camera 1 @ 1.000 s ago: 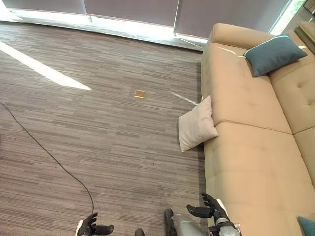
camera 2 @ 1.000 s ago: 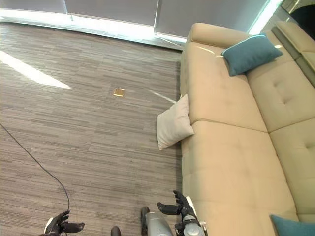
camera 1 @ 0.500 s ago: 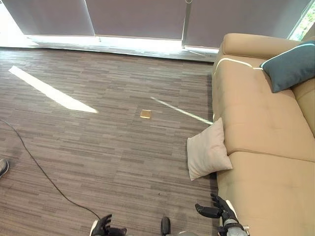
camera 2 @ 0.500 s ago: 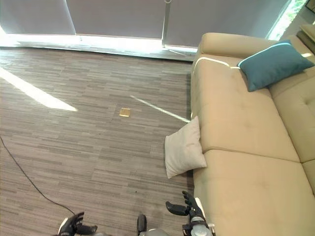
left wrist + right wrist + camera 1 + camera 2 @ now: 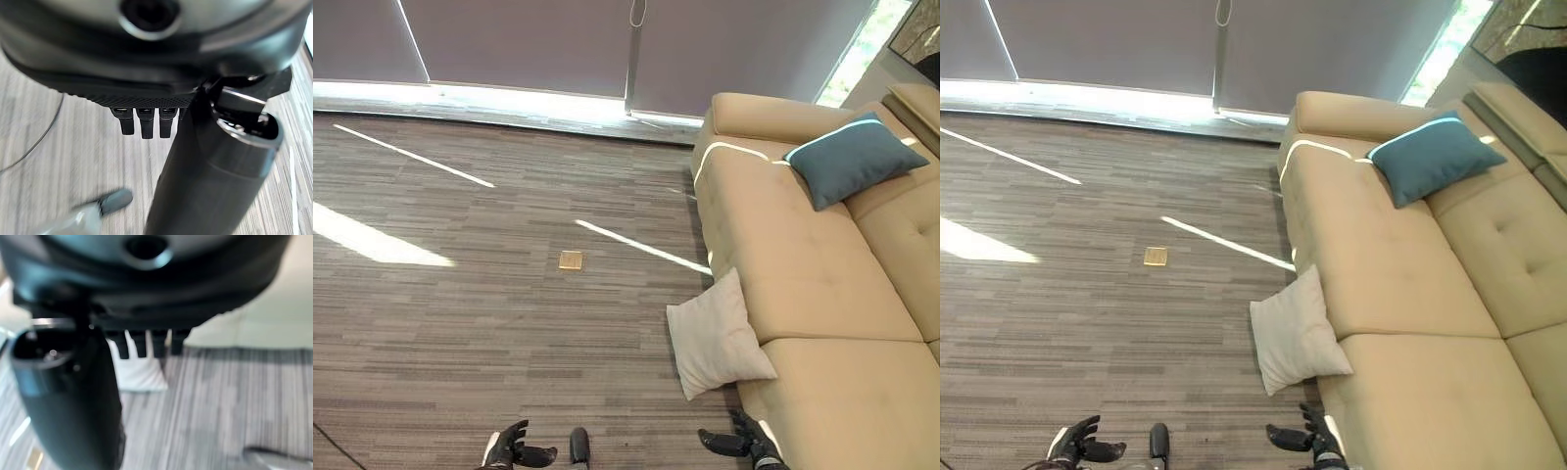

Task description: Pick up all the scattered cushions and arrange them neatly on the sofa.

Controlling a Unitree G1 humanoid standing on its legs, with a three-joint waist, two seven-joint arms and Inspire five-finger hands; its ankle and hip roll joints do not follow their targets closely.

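Left eye view shows the beige cushion (image 5: 717, 334) propped on the floor against the sofa (image 5: 822, 284), so the empty, loosely spread right hand (image 5: 741, 444) and left hand (image 5: 512, 452) should approach squarely, gripping both sides

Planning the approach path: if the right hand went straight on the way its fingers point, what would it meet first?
Probably the beige cushion on the floor against the sofa: the right hand's open fingers aim at it, with bare floor between. Depth is uncertain.
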